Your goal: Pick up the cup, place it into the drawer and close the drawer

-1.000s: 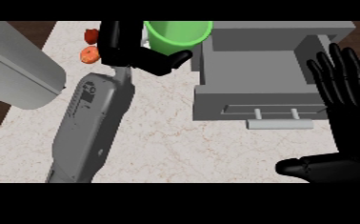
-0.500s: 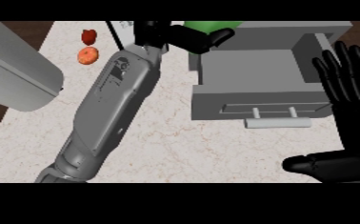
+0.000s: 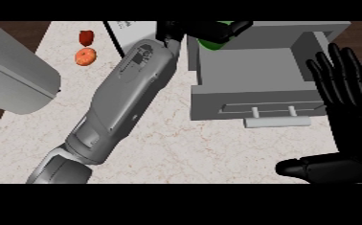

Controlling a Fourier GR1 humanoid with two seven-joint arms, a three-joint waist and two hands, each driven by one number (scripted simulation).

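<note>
My left hand [image 3: 201, 29] is at the top middle, its fingers curled round a green cup [image 3: 210, 42]; only a small part of the cup shows below the fingers. The cup hangs over the back left corner of the open grey drawer [image 3: 251, 73], whose front carries a pale bar handle [image 3: 276, 121]. My right hand [image 3: 339, 99] stands at the right edge beside the drawer, open, fingers straight up and thumb low.
An orange fruit [image 3: 85, 56] and a dark red one [image 3: 86, 37] lie on the marbled counter [image 3: 184, 147] at the upper left. A grey rounded appliance [image 3: 21, 85] fills the left edge. A white board [image 3: 134, 30] lies behind my left forearm.
My left arm has swung to the right with the cup, from left of the drawer to over its back left corner. The right hand has kept still.
</note>
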